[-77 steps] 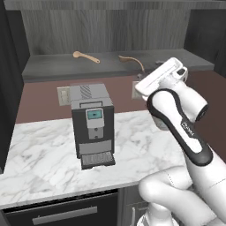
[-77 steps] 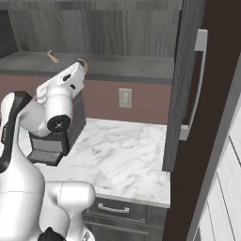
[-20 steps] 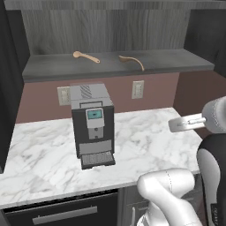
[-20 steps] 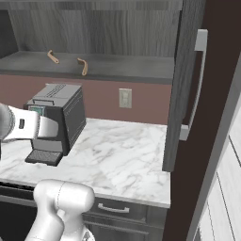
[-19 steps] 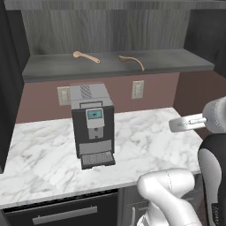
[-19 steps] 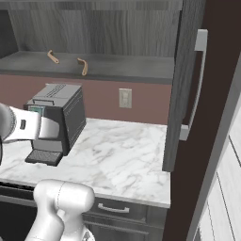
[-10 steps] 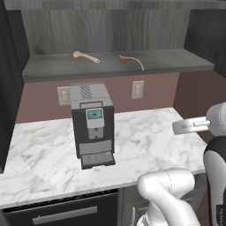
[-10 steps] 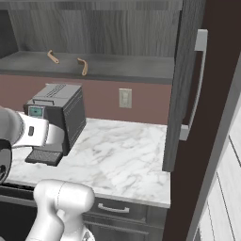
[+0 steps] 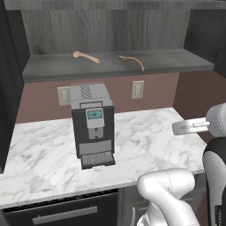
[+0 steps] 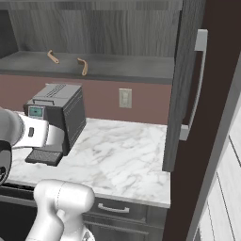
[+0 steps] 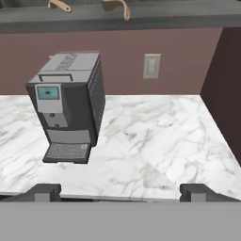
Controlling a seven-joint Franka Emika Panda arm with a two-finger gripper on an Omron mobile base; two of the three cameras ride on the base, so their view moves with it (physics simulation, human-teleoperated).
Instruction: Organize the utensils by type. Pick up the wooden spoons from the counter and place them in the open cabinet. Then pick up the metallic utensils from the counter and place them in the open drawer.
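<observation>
Jaws standing fully wide, gripping nothing, over the counter's front edge.

The gripper (image 11: 120,190) is holding its 2 finger tips (image 11: 44,190) far apart with bare marble between them. It is facing the back wall across the counter (image 9: 145,137), whose right half is lying open up to the dark side panel. A coffee machine (image 9: 92,123) is sitting on the left part. 2 wooden spoons are lying on the cabinet shelf (image 9: 176,59) above: the left spoon (image 9: 86,56) and the right spoon (image 9: 131,61), well apart, each with its long axis running roughly along the shelf, angled slightly toward its front edge.
</observation>
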